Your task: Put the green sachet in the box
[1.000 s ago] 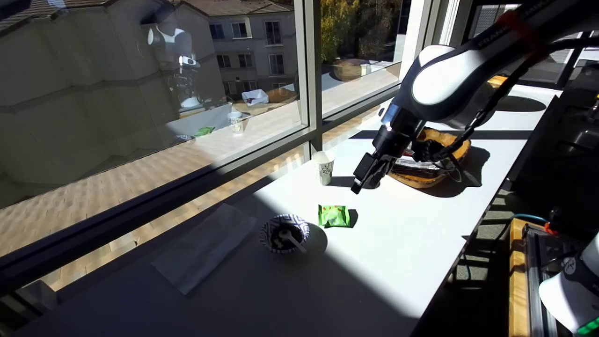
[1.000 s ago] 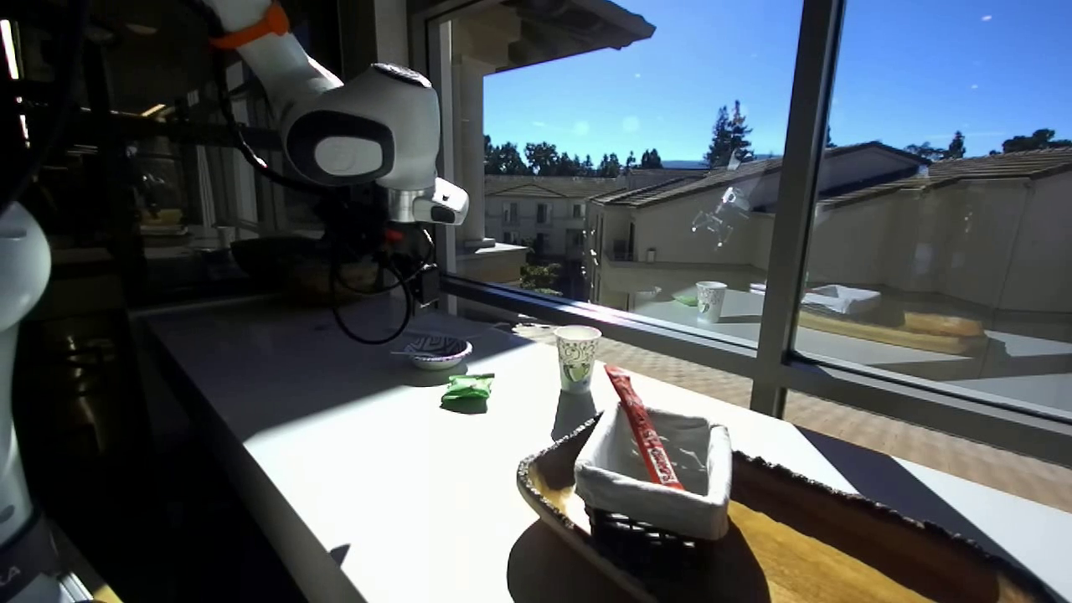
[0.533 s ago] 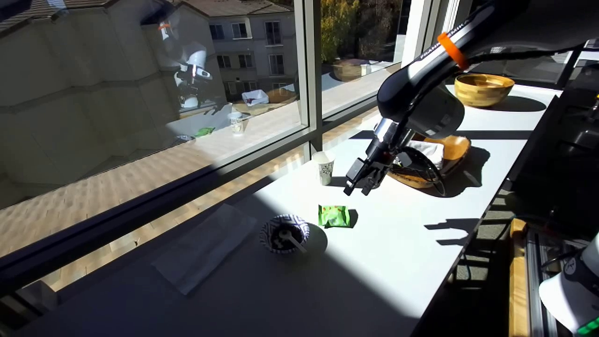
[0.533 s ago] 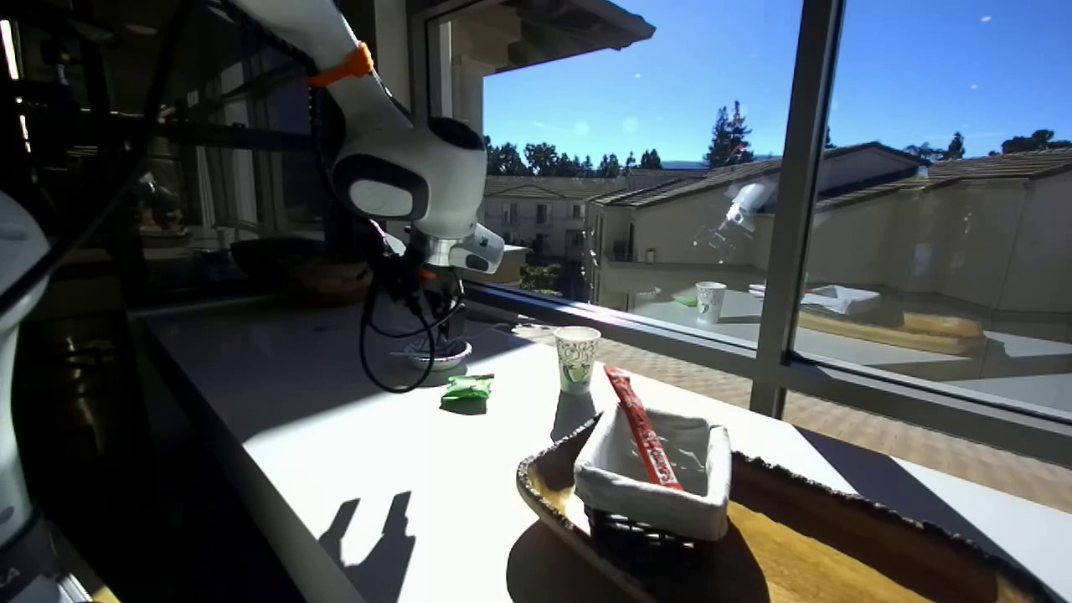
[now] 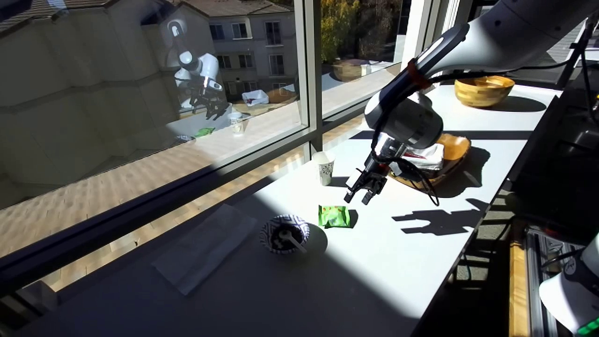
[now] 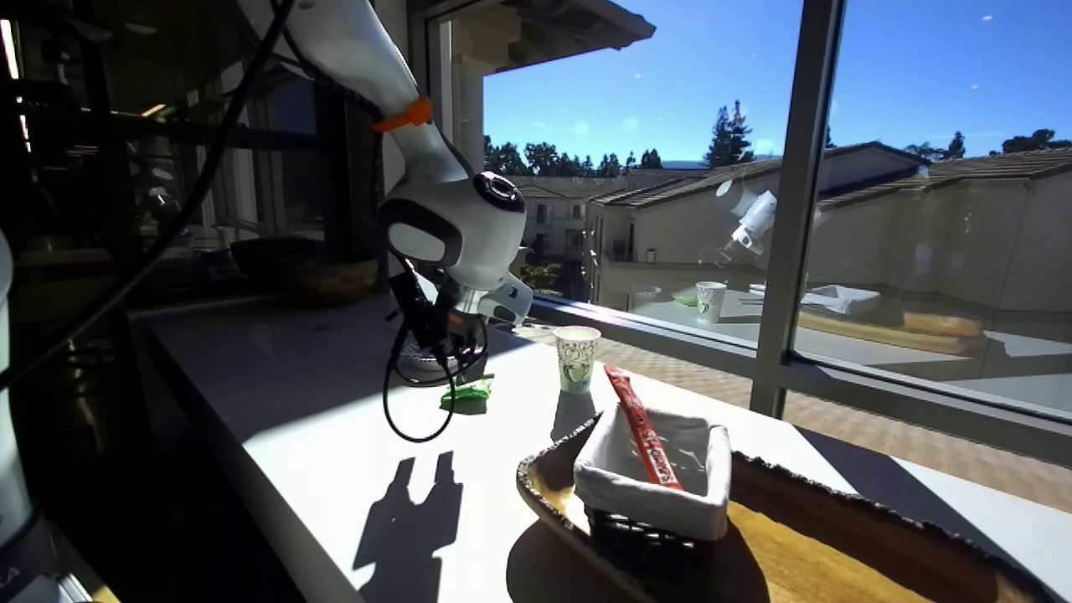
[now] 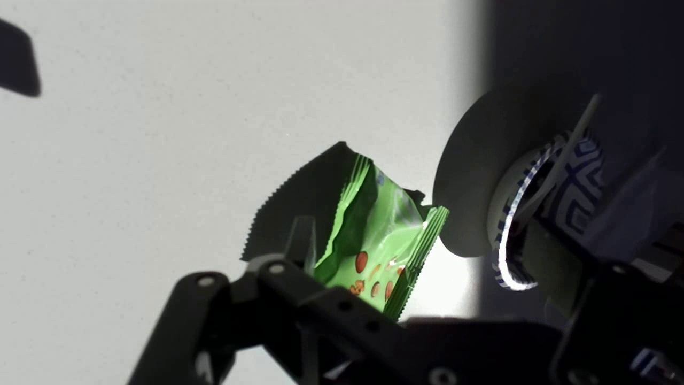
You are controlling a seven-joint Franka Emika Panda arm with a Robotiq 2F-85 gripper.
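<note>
The green sachet [image 5: 333,216] lies flat on the white table, near the patterned bowl. In an exterior view it is partly hidden behind my arm's cable [image 6: 478,390]. In the wrist view the sachet [image 7: 385,230] shows nuts printed on it, its near end hidden by a finger linkage. My gripper [image 5: 357,199] is open and empty, fingers pointing down, above the table and close to the sachet, not touching it. The box is a dark woven one with a pale cloth lining [image 6: 649,502]; a red stick packet leans in it. My arm partly covers the box in an exterior view [image 5: 429,157].
The box stands in a long wooden tray [image 6: 804,548] with raised edges. A paper cup [image 5: 325,169] stands near the window. A patterned bowl [image 5: 266,236] with a white spoon is beside the sachet. A napkin [image 5: 206,248] and a tan wooden bowl [image 5: 484,91] also lie on the table.
My arm has swung and turned, and my gripper has come lower and nearer the sachet. The gripper's open-finger shadow has moved further onto the table. The sachet, box, cup and bowl have not moved.
</note>
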